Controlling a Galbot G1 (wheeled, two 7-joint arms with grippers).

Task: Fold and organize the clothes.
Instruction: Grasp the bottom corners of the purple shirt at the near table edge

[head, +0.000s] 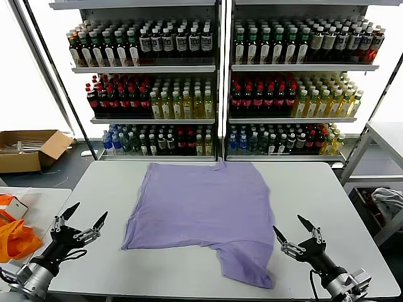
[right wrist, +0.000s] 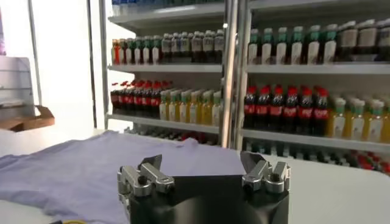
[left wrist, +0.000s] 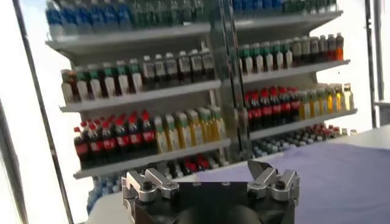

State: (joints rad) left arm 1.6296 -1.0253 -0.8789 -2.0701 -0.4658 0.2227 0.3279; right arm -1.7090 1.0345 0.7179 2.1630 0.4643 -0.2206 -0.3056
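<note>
A lavender T-shirt [head: 198, 207] lies spread flat, plain side up, in the middle of the white table [head: 315, 189], one sleeve trailing toward the front edge. It also shows in the left wrist view [left wrist: 341, 176] and in the right wrist view [right wrist: 85, 173]. My left gripper [head: 80, 218] is open and empty, above the table's front left corner, left of the shirt. My right gripper [head: 291, 229] is open and empty, above the front right of the table, just right of the trailing sleeve. Neither touches the shirt.
Shelves of bottles [head: 220, 82] stand behind the table. Bright orange fabric [head: 14, 239] lies on a side surface at the left. A cardboard box [head: 28, 148] sits on the floor at the back left. A metal rack [head: 378, 151] stands at the right.
</note>
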